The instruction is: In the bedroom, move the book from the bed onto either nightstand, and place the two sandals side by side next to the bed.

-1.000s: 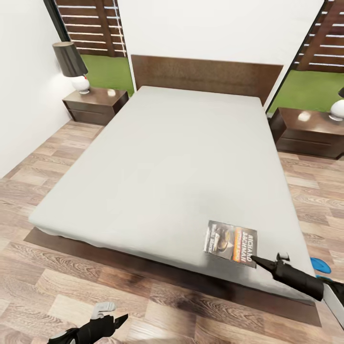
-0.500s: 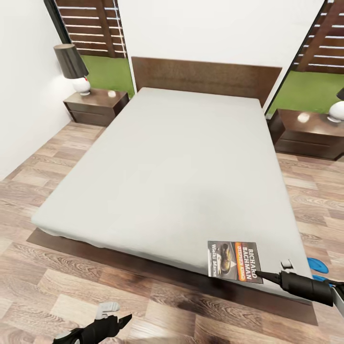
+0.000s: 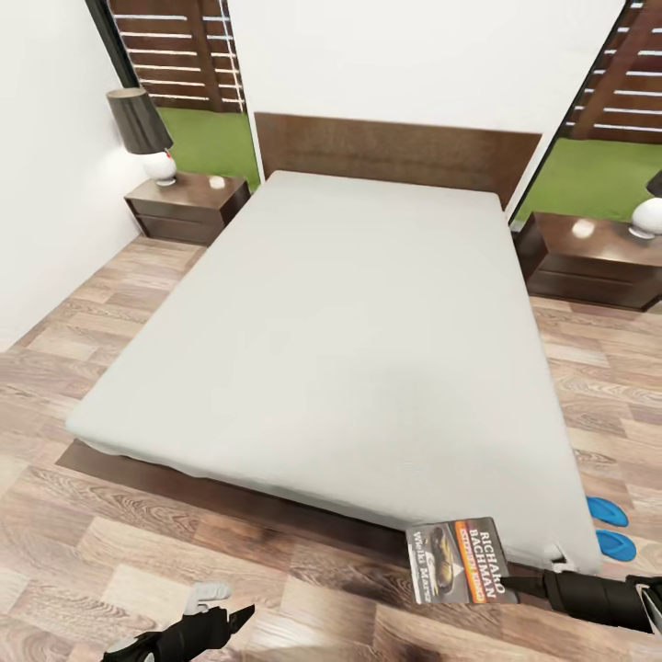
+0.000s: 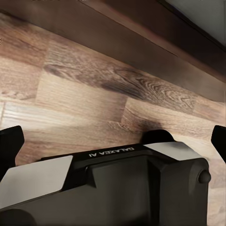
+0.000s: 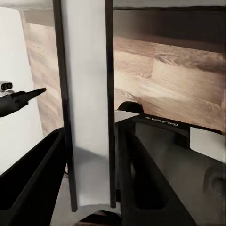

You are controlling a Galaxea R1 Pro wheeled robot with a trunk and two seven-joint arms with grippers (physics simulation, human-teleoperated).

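Note:
The book (image 3: 458,563), dark-covered with an orange band, hangs past the foot corner of the bed (image 3: 349,313), over the dark frame and the floor. My right gripper (image 3: 513,580) is shut on its near edge. In the right wrist view the book (image 5: 87,117) stands edge-on between the two black fingers (image 5: 33,174). The two blue sandals (image 3: 607,511) (image 3: 614,544) lie on the floor by the bed's right side, close together. My left gripper (image 3: 237,614) hovers low over the floor in front of the bed, its fingers (image 4: 10,141) spread wide with nothing between them.
Two dark nightstands flank the headboard: the left one (image 3: 188,204) carries a black-shaded lamp (image 3: 142,129), the right one (image 3: 593,257) a white-based lamp (image 3: 648,216). A white wall runs along the left. Wood-plank floor (image 3: 110,552) surrounds the bed.
My right gripper has drawn the book back toward me, from lying on the mattress corner to hanging past the bed's foot edge. The view has shifted back slightly; both sandals now show.

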